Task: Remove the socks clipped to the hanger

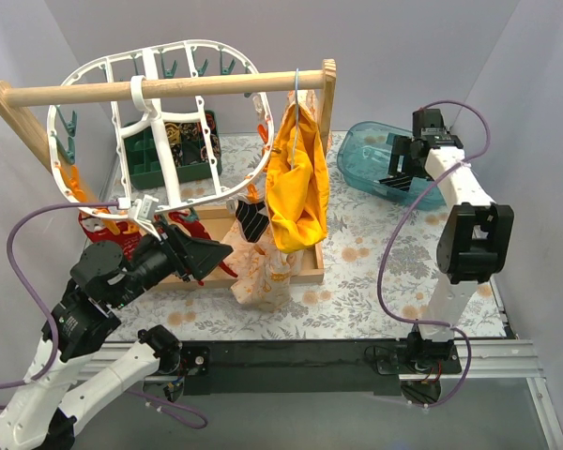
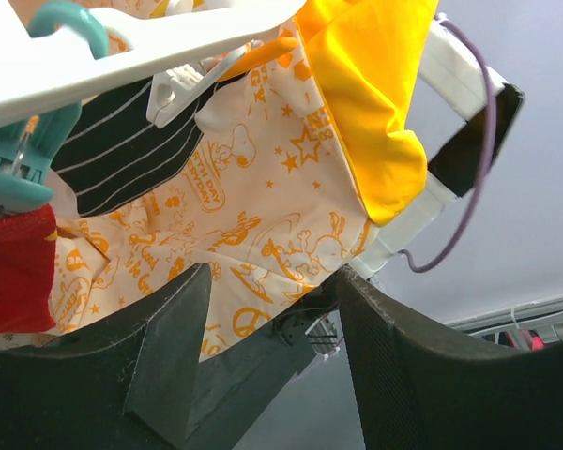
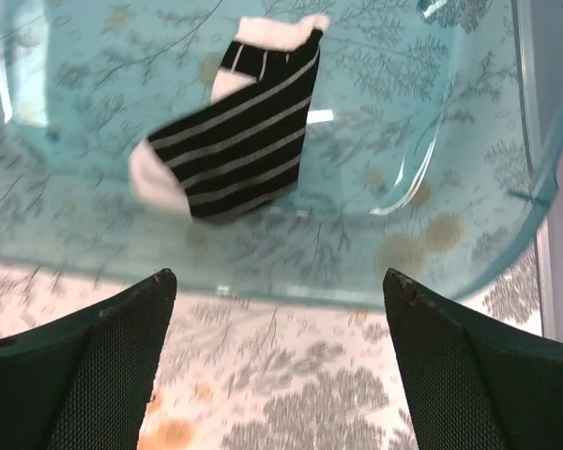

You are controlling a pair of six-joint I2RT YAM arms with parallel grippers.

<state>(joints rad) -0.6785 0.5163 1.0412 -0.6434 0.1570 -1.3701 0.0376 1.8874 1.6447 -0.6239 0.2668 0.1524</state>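
Sock (image 3: 230, 131) inside teal tub (image 3: 535, 159)

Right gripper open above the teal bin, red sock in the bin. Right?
Not quite. The sock in the teal bin is black with thin white stripes and white ends, not red; the right wrist view shows it. The rest holds: the right gripper is open above the bin.

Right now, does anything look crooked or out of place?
Yes. The white hanger is steeply tilted on the wooden rail instead of hanging level: far rim high, near rim sagging low, with a striped sock clipped to it.
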